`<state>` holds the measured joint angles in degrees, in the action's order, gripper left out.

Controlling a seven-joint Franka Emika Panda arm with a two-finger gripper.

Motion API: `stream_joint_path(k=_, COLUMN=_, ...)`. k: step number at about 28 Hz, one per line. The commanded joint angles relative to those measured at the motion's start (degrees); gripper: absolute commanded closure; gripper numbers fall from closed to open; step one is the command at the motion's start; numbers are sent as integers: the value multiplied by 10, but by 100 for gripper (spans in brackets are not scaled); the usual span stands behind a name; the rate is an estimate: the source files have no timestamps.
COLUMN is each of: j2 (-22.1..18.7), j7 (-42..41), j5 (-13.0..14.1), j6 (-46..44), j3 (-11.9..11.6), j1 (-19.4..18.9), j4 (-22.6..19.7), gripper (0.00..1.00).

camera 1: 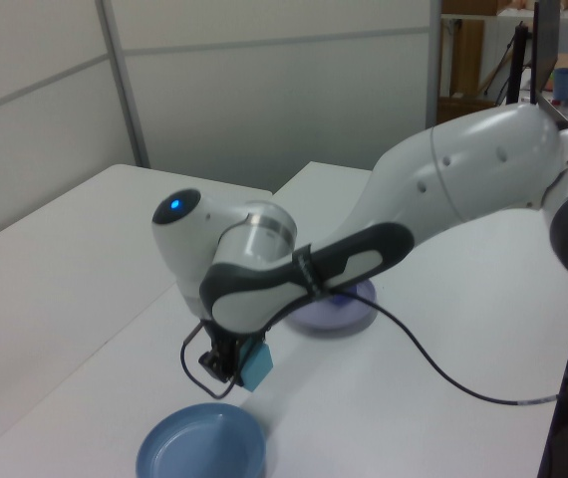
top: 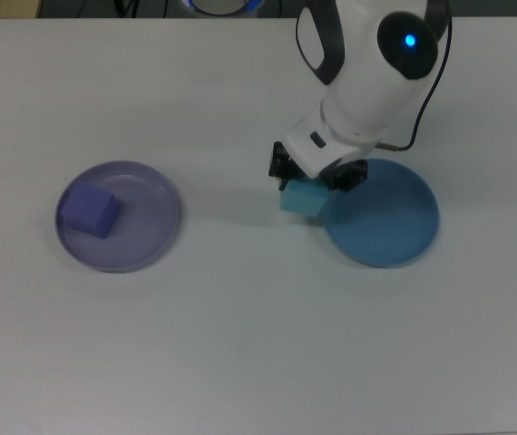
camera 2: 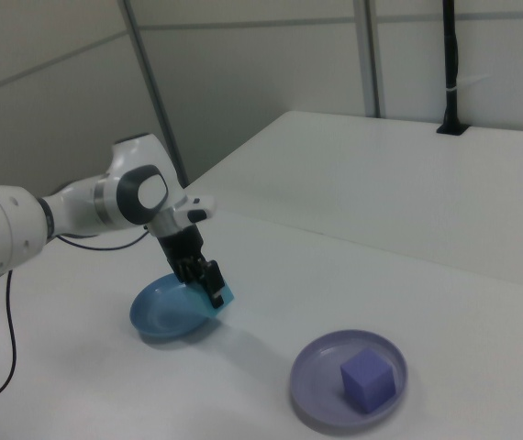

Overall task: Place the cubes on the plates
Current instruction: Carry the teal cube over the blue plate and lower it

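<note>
Turquoise is the colour we catch first: the turquoise cube (top: 302, 198) sits clamped between the fingers of the tool (top: 317, 181), tilted a little and lifted clear of the white tabletop (top: 240, 344). In the left view the same cube (camera 1: 255, 362) hangs in the air under the arm's wrist, above and just behind the blue plate (camera 1: 201, 444). In the top view we see it at the blue plate's (top: 382, 213) left rim, its right corner just overlapping that rim while most of it lies over bare tabletop. The right view shows the cube (camera 2: 222, 298) at the near right edge of the blue plate (camera 2: 172, 313), gripped by the dark tool (camera 2: 211, 281).

We find the purple cube (top: 92, 210) resting flat inside the lavender plate (top: 119, 216), toward the top view's left side of that plate; the right view shows it (camera 2: 369, 378) in the plate (camera 2: 348, 379) as well. The two plates lie well apart on the tabletop, lavender at the top view's left, blue at the top view's right.

We see the white arm (top: 372, 68) reach in from the top view's upper edge, a blue light (top: 410, 41) glowing on its joint and a black cable (camera 1: 433, 373) trailing from the wrist.
</note>
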<state>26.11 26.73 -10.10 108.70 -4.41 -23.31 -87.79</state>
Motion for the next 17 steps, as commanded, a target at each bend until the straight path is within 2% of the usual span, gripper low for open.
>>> stream_joint_path(k=1, j2=-26, j7=9, j5=13, j6=-16, j3=19, j1=-1, j4=-18, gripper=100)
stream_joint_path(k=7, j2=-11, j7=43, j5=12, j6=-16, j3=64, j1=-1, j4=-18, gripper=100)
stream_joint_path(k=13, j2=3, j7=67, j5=10, j6=-13, j3=73, j1=-2, j4=-17, gripper=100)
stream_joint_path(k=14, j2=4, j7=68, j5=8, j6=-12, j3=73, j1=-2, j4=-13, gripper=88)
stream_joint_path(k=15, j2=7, j7=68, j5=7, j6=-11, j3=73, j1=-2, j4=-10, gripper=58)
stream_joint_path(k=16, j2=10, j7=69, j5=6, j6=-11, j3=73, j1=-2, j4=-7, gripper=10)
stream_joint_path(k=17, j2=13, j7=69, j5=2, j6=-12, j3=73, j1=-2, j4=-5, gripper=0)
